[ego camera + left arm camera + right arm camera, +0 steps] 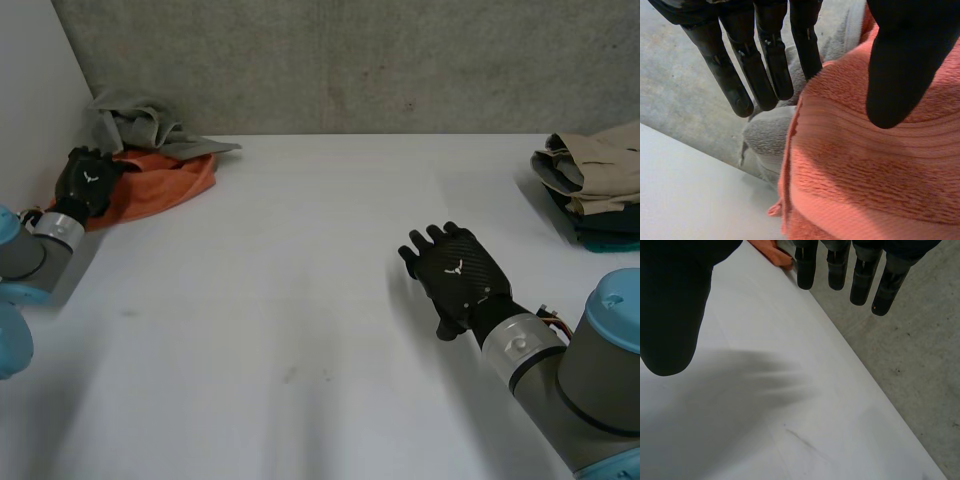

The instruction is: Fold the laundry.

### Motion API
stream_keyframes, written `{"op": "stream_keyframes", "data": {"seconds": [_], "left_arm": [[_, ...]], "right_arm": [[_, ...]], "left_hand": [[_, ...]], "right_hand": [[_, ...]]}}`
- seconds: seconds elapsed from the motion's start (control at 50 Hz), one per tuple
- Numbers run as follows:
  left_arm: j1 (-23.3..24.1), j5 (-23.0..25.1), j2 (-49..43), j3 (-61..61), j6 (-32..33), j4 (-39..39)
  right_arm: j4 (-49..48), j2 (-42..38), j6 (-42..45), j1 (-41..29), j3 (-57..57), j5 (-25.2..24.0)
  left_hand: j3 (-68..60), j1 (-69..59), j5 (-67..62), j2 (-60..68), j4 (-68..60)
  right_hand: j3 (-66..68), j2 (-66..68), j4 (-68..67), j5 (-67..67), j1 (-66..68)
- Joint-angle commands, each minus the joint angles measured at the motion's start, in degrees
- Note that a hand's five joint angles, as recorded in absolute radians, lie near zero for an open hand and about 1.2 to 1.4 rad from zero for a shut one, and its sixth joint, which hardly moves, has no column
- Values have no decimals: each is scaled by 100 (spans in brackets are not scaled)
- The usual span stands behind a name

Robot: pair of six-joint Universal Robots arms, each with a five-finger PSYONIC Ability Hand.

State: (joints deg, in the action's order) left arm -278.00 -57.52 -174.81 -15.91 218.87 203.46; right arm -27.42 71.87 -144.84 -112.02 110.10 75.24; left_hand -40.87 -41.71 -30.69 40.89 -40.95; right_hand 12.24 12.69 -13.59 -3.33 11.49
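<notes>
- The orange towel lies crumpled at the counter's far left corner, with a grey towel bunched just behind it.
- The left hand is over the orange towel's left end, fingers straight, thumb spread, gripping nothing.
- The right hand hovers mid-counter, spread and empty.
- Best to pinch one fold of orange only, clear of the grey, then drag it onto open counter.

White table is carrying an orange towel. A grey towel is lying bunched on and just behind the orange towel. A folded clothes stack, beige on top, is sitting well apart from the orange towel.
</notes>
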Motion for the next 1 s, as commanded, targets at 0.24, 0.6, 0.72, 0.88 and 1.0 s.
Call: {"op": "stream_keyframes", "data": {"seconds": [0.24,0.6,0.72,0.88,1.0], "left_arm": [[53,-304,491,-412,6,554],[1212,-313,4427,-4921,-670,1301],[2002,-365,5737,-5782,-1364,1310],[3311,-549,7064,-6494,-2322,1266],[3857,-603,7233,-6960,-2437,959]], "right_arm": [[0,-50,9,58,-15,-9],[0,3,0,84,-15,9],[9,108,-18,285,-15,17],[0,135,-62,637,-58,35],[0,187,-88,849,-102,44]], "left_hand": [[-3913,-3829,-3931,3911,-3905],[-3913,-3829,-3931,3911,-3905],[-3913,-3829,-3931,3911,-3905],[-3913,-3829,-3931,3911,-3905],[-3913,-3829,-3931,3911,-3905]], "right_hand": [[-224,-269,359,333,-149],[-224,-269,359,333,-149],[-224,-269,359,333,-149],[-224,-269,359,333,-149],[-224,-269,359,333,-149]]}}
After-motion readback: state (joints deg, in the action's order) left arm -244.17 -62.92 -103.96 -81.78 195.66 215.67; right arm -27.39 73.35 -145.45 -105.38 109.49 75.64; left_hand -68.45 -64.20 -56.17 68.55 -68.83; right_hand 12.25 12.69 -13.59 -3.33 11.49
